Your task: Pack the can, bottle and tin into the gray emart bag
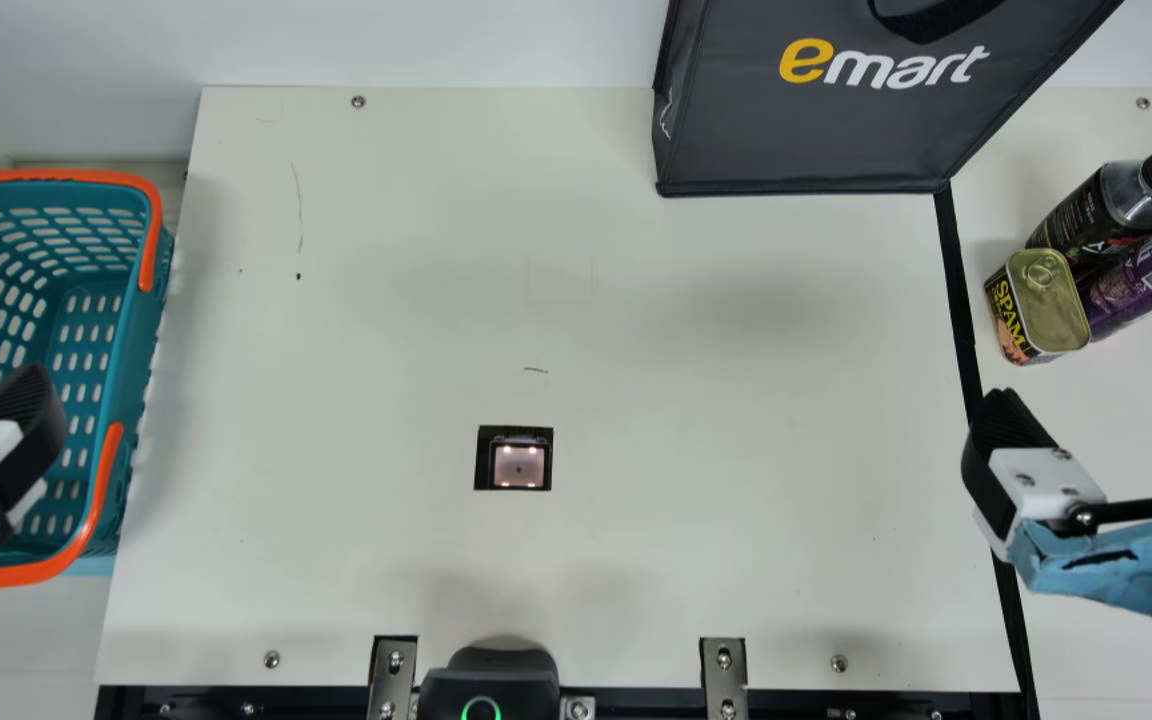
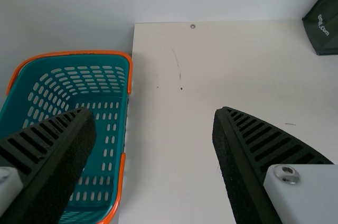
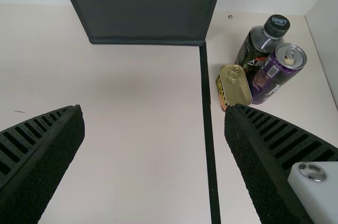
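Dk fabric bag (image 1: 806,140), boxy, upright.

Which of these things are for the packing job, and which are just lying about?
For the job:
gray emart bag
tin
dark bottle with a black cap
purple can

Just lying about:
teal basket with orange handles
black device with a green ring
small lit square
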